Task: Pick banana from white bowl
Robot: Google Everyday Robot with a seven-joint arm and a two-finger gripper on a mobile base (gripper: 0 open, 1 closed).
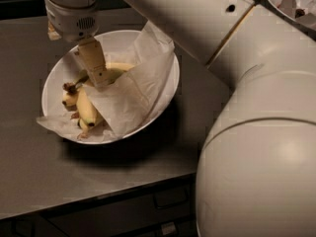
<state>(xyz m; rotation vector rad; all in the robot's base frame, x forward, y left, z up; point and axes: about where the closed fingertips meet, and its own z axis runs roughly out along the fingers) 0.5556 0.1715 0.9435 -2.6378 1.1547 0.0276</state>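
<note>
Camera view: the gripper (101, 80) reaches down into the white bowl (53, 78); whether it is open or closed cannot be told. The banana (118, 71) lies directly behind the gripper's tip, its right end under crinkled paper (136, 90). Straighter bananas (85, 110) lie just below and left of the gripper
</note>
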